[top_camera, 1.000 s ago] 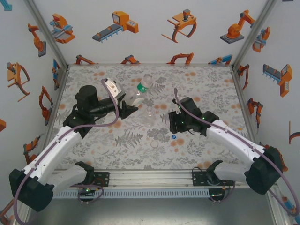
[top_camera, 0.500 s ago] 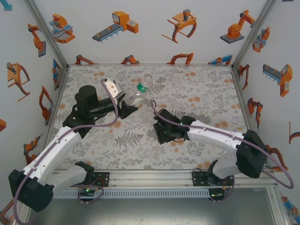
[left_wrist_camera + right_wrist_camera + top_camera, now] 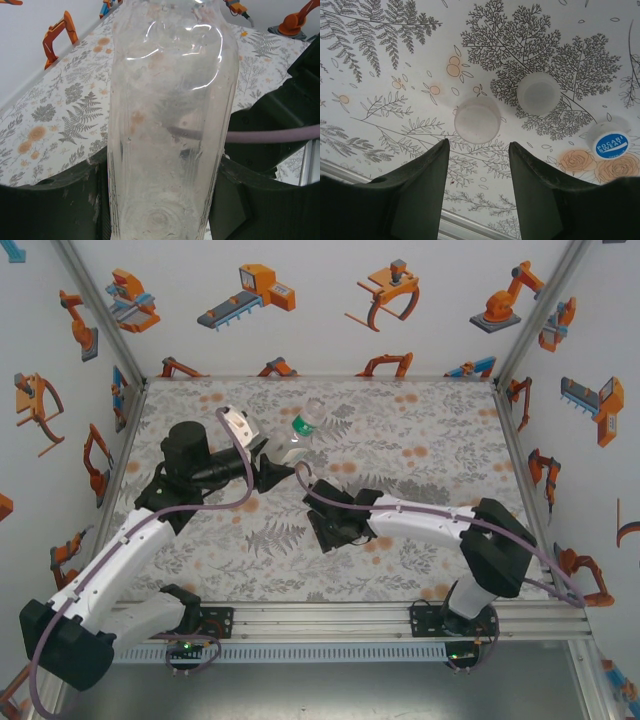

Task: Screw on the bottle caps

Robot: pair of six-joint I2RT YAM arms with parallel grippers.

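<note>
My left gripper (image 3: 281, 473) is shut on a clear bottle (image 3: 170, 125), whose body stands between both dark fingers (image 3: 50, 205). The bottle has a green band (image 3: 300, 432) and is held well above the table. My right gripper (image 3: 477, 150) hangs open over the table with nothing between its fingers. Just beyond its tips lies a pale cap (image 3: 477, 120), with another pale cap (image 3: 538, 94) to its right. A blue cap (image 3: 611, 145) lies further right. In the top view the right gripper (image 3: 325, 532) sits at mid-table, close to the left gripper.
The floral table mat (image 3: 420, 430) is walled on three sides by white panels with orange robot pictures. A metal rail (image 3: 320, 618) runs along the near edge. The right arm (image 3: 420, 522) stretches across the middle of the table.
The right arm has swung left across the table, from right of centre to just in front of the left gripper. The left arm and its bottle have stayed put.
</note>
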